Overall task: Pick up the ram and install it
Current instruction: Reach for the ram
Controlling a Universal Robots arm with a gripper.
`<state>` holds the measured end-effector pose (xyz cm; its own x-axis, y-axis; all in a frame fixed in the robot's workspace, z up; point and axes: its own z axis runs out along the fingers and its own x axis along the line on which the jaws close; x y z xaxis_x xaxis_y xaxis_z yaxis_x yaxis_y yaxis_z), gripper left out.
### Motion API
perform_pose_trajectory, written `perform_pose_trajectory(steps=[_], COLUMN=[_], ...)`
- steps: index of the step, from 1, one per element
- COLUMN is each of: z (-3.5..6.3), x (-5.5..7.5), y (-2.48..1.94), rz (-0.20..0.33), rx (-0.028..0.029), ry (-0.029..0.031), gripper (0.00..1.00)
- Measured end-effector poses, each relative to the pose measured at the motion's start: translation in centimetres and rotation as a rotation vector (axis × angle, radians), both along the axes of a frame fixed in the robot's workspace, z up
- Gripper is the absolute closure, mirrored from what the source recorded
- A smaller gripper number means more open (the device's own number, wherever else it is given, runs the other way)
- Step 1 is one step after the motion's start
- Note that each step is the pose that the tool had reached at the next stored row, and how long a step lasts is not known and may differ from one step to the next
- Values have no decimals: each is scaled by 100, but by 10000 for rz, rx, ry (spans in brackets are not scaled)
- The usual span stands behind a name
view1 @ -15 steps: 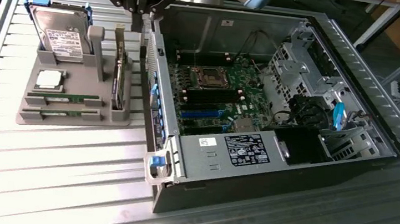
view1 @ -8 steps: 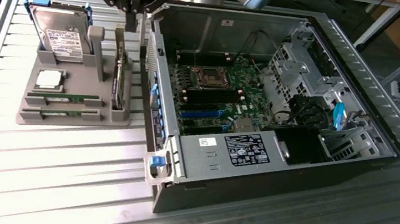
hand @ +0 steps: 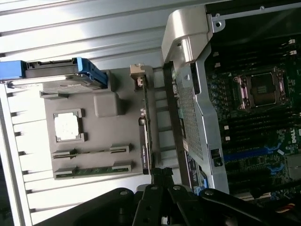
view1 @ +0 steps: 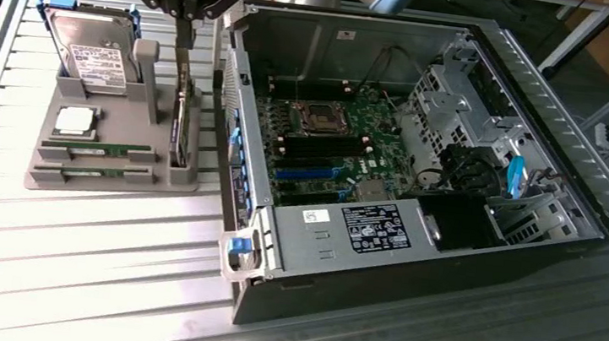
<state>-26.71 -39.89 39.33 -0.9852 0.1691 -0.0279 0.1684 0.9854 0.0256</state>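
Observation:
Two ram sticks stand on edge in slots at the front of a grey holder tray [view1: 48, 182]: one ram [view1: 97, 151] and a second ram [view1: 94, 172] just in front of it. In the wrist view they are the thin green strips, ram [hand: 89, 153] and ram [hand: 89, 170]. My gripper [view1: 186, 38] hangs above the tray's side nearest the computer case, over the upright expansion card [view1: 181, 124]. Its fingers are shut with nothing between them. The gripper [hand: 162, 175] is well apart from the ram sticks.
The tray also holds a hard drive [view1: 96, 51] and a silver CPU [view1: 75, 119]. The open computer case [view1: 465, 255] stands on the exterior view's right, its motherboard [view1: 331, 139] exposed. The case wall [hand: 188, 108] stands close beside the expansion card [hand: 146, 127]. All rests on a slatted metal table [view1: 66, 281].

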Motion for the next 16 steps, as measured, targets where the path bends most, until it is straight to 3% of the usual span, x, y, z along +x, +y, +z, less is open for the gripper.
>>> perform_pose_trajectory(steps=[6, 7, 16], z=[0, 0, 0], x=[-107, -255, -310], y=[0, 0, 0], rz=[0, 0, 0], rx=[-47, -152, -201], ry=[0, -1, 0], gripper=[91, 91, 91])
